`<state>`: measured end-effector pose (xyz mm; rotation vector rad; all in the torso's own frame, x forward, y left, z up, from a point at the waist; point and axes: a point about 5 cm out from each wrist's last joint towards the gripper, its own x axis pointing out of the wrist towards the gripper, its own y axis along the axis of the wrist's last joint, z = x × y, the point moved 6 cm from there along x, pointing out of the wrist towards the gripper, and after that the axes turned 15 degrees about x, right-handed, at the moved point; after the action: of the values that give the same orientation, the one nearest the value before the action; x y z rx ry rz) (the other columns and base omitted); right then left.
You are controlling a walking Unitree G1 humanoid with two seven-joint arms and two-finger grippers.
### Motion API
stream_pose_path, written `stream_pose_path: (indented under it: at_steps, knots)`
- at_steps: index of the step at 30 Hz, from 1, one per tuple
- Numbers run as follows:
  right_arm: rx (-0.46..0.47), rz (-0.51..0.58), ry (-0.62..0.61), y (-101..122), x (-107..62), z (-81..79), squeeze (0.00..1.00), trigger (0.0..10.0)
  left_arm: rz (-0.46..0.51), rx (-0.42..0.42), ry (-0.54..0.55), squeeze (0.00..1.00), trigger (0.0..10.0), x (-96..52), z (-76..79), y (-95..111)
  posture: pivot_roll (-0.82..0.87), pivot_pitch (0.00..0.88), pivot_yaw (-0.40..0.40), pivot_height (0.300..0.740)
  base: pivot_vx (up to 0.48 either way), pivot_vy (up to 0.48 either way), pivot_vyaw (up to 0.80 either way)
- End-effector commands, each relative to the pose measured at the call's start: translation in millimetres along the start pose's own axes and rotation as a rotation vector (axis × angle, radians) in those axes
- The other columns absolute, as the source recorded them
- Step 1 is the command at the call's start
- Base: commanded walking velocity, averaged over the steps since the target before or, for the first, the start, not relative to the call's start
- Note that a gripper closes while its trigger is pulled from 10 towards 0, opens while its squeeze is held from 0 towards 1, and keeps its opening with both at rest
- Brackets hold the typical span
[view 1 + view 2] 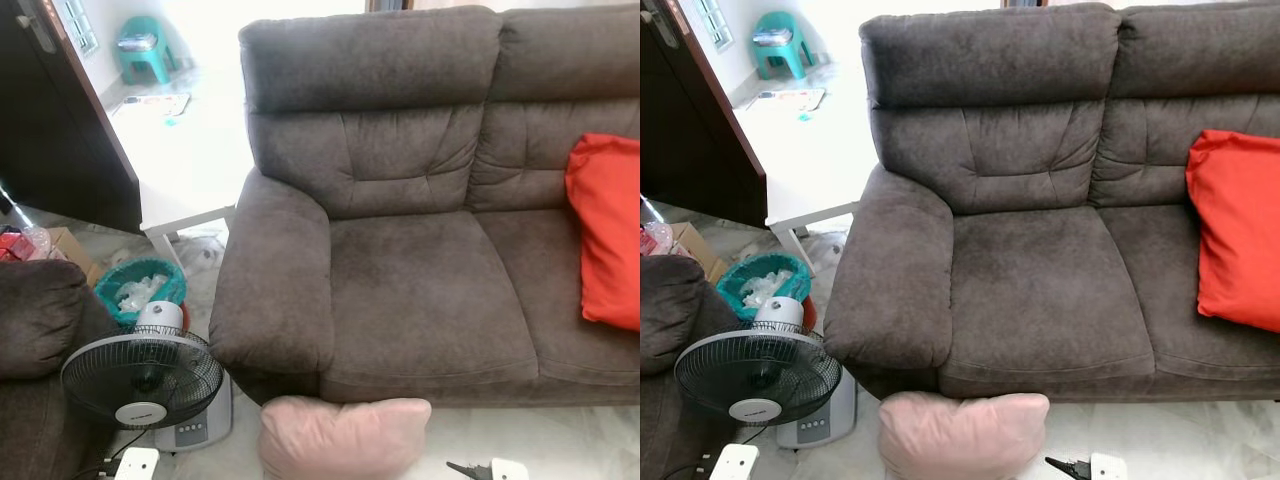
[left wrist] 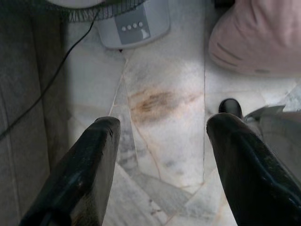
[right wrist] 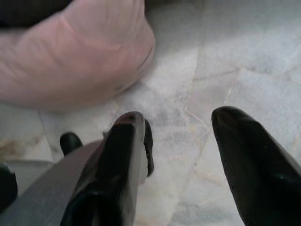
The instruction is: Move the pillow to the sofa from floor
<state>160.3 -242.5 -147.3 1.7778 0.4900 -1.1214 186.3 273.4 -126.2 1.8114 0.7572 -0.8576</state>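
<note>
The pink pillow (image 1: 343, 436) lies on the marble floor (image 2: 160, 141), touching the front of the brown sofa (image 1: 420, 290) below its left seat. A red cushion (image 1: 607, 230) rests on the sofa's right seat, and a fan (image 1: 142, 377) stands beside the sofa's left arm. The left gripper (image 2: 162, 141) and right gripper (image 3: 181, 136) both hang spread above the floor before the sofa, near the pillow and holding nothing.

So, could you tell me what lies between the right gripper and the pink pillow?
Bare marble floor, in the right wrist view, between the open right gripper and the pink pillow.
</note>
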Motion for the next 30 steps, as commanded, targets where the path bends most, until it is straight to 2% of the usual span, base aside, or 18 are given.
stream_pose_path:
  at_steps: [1, 19, 24, 26, 27, 28, 29, 30]
  knots:
    - [0.021, 0.03, 0.002, 4, 0.0, -0.7, 0.0, 10.0, 0.023, -0.022, 0.024, 0.0, 10.0, -0.8, -3.5, 2, -0.03, 0.012, 0.025, 0.74, 0.0, 0.0, 0.0]
    - [0.003, 0.082, -0.003, 22, 0.9, 1.0, 0.0, 10.0, 0.093, -0.084, 0.042, 0.0, 10.0, 2.1, 2.2, 20, -0.01, 0.0, -0.043, 0.74, 0.0, 0.0, 0.0]
    - [0.011, 0.111, -0.001, 29, 1.0, -0.5, 0.0, 10.0, 0.128, -0.093, 0.056, 0.0, 10.0, 2.2, 0.5, 27, 0.01, 0.0, -0.039, 0.74, 0.0, 0.0, 0.0]
    - [0.016, 0.167, 0.022, 37, 0.0, -4.5, 0.0, 10.0, 0.177, -0.086, 0.079, 0.0, 10.0, 0.9, -3.5, 35, 0.01, 0.0, -0.03, 0.74, 0.0, 0.0, 0.0]
    - [0.023, 0.188, 0.031, 40, -0.6, -6.1, 0.0, 10.0, 0.257, -0.079, 0.096, 0.0, 10.0, 2.1, -5.0, 62, 0.0, 0.0, -0.028, 0.74, 0.0, 0.0, 0.0]
    - [0.033, 0.207, 0.037, 43, -1.2, -7.2, 0.0, 10.0, 0.394, -0.057, 0.12, 0.0, 10.0, 2.5, -3.2, 118, 0.0, 0.0, -0.027, 0.74, 0.0, 0.0, 0.0]
    - [0.041, 0.222, 0.042, 45, -1.7, -8.0, 0.0, 10.0, 0.508, -0.04, 0.14, 0.0, 10.0, -2.6, -1.3, 163, 0.0, 0.0, -0.027, 0.74, 0.0, 0.0, 0.0]
    - [0.047, 0.232, 0.044, 46, -2.0, -8.5, 0.0, 10.0, 0.58, -0.03, 0.153, 0.0, 10.0, -8.2, 0.3, 191, -0.01, 0.0, -0.027, 0.74, 0.0, 0.0, 0.0]
